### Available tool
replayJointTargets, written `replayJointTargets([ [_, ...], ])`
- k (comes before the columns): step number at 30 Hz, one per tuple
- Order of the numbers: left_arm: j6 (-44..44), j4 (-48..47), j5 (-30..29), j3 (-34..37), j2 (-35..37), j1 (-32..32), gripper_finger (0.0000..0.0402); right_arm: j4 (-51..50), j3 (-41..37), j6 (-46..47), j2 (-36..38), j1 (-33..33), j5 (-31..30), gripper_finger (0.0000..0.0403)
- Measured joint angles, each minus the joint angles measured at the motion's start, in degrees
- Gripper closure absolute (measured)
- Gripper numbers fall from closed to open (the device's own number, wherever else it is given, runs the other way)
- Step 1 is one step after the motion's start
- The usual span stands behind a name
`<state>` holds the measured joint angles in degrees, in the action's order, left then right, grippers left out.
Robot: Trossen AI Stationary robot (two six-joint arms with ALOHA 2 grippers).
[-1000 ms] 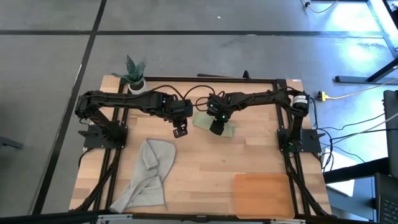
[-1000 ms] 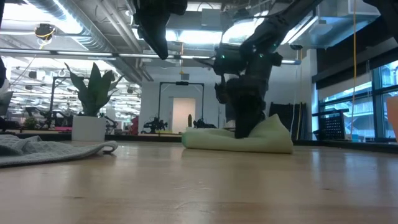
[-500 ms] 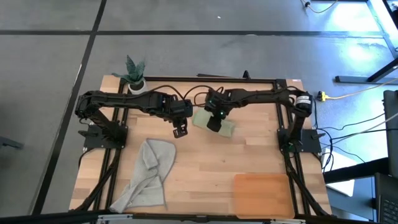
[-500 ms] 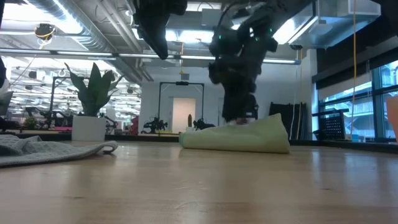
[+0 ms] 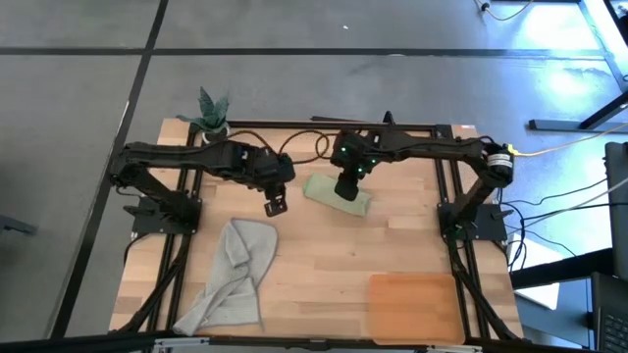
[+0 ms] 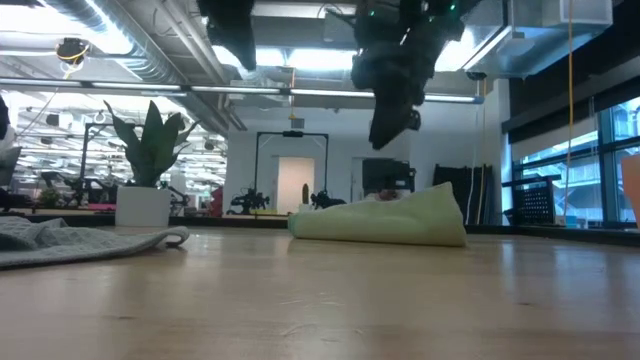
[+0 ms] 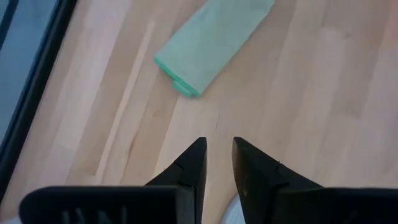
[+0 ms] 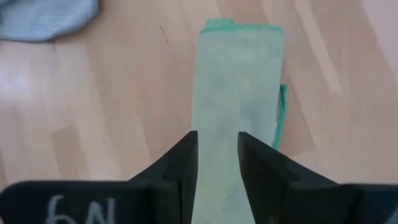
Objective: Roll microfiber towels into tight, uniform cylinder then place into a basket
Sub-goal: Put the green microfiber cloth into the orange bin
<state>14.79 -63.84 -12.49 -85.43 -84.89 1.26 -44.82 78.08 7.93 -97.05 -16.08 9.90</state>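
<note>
The green towel (image 5: 337, 195) lies straight under our right hand (image 5: 347, 188), running ten to four, fingers a little apart, empty.

even, bright overhead light on the pale table (image 5: 324, 265). strong glare on the floor at the high view's right edge. low view backlit by ceiling lights; arms show as silhouettes, near tabletop blurred. wrist views soft, shadows faint.
</note>
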Motion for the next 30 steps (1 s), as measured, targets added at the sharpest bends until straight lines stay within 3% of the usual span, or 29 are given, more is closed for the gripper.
replayJointTargets([
  [6,1.6,1.0,-0.7,0.2,5.5,-0.4,0.0334,-0.5,0.0,-1.4,2.9,0.0,-0.4,0.0289],
  [17,0.1,27.7,-1.6,17.1,17.4,-3.7,0.0334,-0.6,0.0,-5.9,5.3,0.2,0.4,0.0289],
  [26,-0.6,27.2,-2.5,23.3,17.8,-4.3,0.0334,-1.8,0.0,-7.0,5.3,0.6,1.2,0.0289],
  [30,-4.5,27.3,-0.1,23.7,18.2,-4.4,0.0334,-1.8,0.0,-6.9,5.3,0.6,1.3,0.0289],
])
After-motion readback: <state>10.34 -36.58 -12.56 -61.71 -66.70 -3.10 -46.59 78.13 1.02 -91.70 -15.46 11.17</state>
